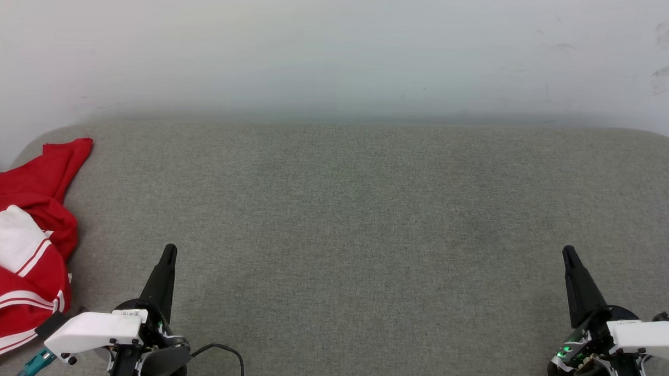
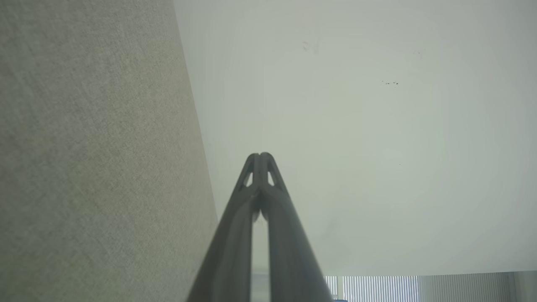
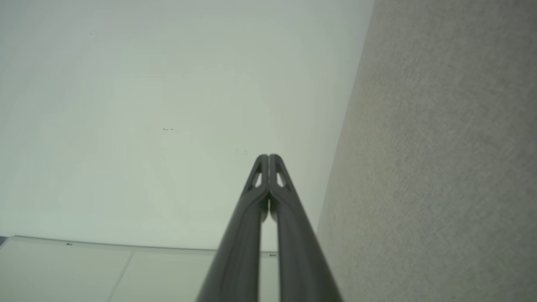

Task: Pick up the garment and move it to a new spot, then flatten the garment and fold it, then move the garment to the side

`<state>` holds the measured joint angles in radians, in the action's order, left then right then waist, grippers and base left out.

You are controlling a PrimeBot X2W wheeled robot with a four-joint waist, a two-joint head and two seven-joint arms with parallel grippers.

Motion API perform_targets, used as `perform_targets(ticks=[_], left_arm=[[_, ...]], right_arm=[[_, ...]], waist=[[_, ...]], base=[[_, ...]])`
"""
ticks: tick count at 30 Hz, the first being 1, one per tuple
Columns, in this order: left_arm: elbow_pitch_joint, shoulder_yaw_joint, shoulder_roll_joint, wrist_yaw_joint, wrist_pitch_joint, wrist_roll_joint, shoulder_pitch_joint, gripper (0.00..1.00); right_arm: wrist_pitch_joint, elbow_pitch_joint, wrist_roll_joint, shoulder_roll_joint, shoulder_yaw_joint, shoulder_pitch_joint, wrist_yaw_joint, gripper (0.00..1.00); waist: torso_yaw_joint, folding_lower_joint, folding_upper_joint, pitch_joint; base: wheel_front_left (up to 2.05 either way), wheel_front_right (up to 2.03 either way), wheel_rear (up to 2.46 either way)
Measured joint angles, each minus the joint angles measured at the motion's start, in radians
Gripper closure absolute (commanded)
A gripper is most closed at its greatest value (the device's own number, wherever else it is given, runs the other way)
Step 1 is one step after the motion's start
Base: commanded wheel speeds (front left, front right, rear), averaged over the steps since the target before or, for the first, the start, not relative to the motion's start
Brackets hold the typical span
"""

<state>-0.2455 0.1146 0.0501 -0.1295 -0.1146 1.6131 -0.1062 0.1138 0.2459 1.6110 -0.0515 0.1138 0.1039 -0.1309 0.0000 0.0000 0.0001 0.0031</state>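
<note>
Head view: the left gripper [image 1: 169,251] sits at lower left and the right gripper [image 1: 569,252] at lower right, both over a grey fabric surface [image 1: 366,222], their fingers pointing toward a pale wall [image 1: 339,49]. The garment [image 1: 23,244] lies crumpled to the left of the left fingers, at the surface's left edge and cut off by the frame. It lies apart from the fingertips, and its lower folds come close beside the white housing [image 1: 93,330] behind them. A white sleeve [image 1: 11,238] with red-white striped trim lies on top of the red cloth, and any lettering is hidden in the folds. The wide stretch of surface between the two pairs of fingers is bare fabric. A black cable [image 1: 226,351] loops just right of the left gripper's base, and a green light [image 1: 566,348] glows at the base of the right one. Left wrist view: the two dark fingers [image 2: 235,235] are closed with tips pressed together and nothing held; the surface lies to their left, the wall lies ahead, and slatted blinds [image 2: 377,287] show at lower right. Right wrist view: the fingers [image 3: 293,235] are likewise closed tip to tip and empty, with the surface to their right and the wall ahead and to their left.
</note>
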Motion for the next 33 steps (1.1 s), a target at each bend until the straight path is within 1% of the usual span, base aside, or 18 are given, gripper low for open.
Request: perform_targets(ticks=[33], left_arm=[[0.000, 0.000, 0.000, 0.000, 0.000, 0.000, 0.000, 1.00]], right_arm=[[0.000, 0.000, 0.000, 0.000, 0.000, 0.000, 0.000, 1.00]], waist=[[0.000, 0.0000, 0.0000, 0.000]], base=[[0.00, 0.00, 0.00]])
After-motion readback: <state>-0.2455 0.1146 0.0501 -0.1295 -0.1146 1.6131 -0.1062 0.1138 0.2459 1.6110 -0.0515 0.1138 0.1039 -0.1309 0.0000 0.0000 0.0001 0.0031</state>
